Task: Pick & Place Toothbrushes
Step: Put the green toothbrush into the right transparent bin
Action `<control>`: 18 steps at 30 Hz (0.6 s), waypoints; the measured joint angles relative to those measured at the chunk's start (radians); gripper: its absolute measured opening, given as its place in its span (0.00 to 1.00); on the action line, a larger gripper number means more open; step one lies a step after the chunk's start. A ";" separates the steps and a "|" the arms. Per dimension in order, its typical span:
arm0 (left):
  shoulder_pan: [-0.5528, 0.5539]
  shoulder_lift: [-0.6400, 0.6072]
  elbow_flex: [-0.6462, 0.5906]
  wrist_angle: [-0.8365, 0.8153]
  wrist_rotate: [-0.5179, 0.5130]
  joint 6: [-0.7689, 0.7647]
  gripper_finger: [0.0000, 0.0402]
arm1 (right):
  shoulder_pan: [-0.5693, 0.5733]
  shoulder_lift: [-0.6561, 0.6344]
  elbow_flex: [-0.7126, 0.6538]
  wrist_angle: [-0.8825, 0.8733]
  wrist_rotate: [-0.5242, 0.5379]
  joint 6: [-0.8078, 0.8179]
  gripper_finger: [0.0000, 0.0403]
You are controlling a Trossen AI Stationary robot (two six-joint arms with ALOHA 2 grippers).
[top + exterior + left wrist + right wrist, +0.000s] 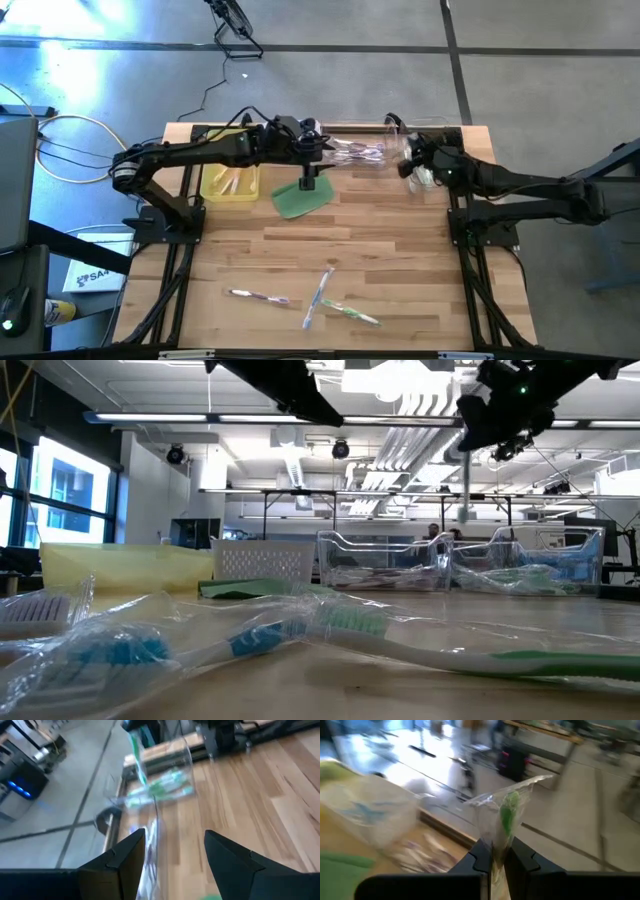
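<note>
Wooden table (400, 250) bears loose toothbrushes (320, 295); left fingers (172, 857) gape empty, right fingers (495, 857) pinch a wrapped toothbrush (507, 817).

Three toothbrushes (318, 297) lie near the table's (400, 250) front edge.

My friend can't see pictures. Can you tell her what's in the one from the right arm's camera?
The right gripper pinches a green toothbrush in a crinkly clear wrapper, holding it up in front of the camera. Behind it, blurred, are a clear plastic bin and the wooden table's edge, with grey floor beyond.
</note>
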 joint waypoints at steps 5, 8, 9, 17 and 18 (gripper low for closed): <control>0.000 -0.001 0.000 -0.031 0.000 0.000 0.49 | -0.056 0.000 0.009 -0.098 0.013 0.078 0.05; 0.000 0.000 0.000 -0.057 -0.002 0.000 0.49 | -0.098 0.000 0.009 -0.171 0.009 0.115 0.05; 0.000 0.001 0.000 -0.064 -0.002 0.000 0.49 | -0.112 0.000 0.009 -0.194 0.000 0.131 0.05; 0.000 0.001 0.000 -0.079 -0.002 0.000 0.49 | -0.222 0.000 0.009 -0.404 -0.175 0.281 0.05; 0.000 0.001 0.000 -0.079 -0.002 0.000 0.49 | -0.233 0.000 0.009 -0.427 -0.196 0.293 0.05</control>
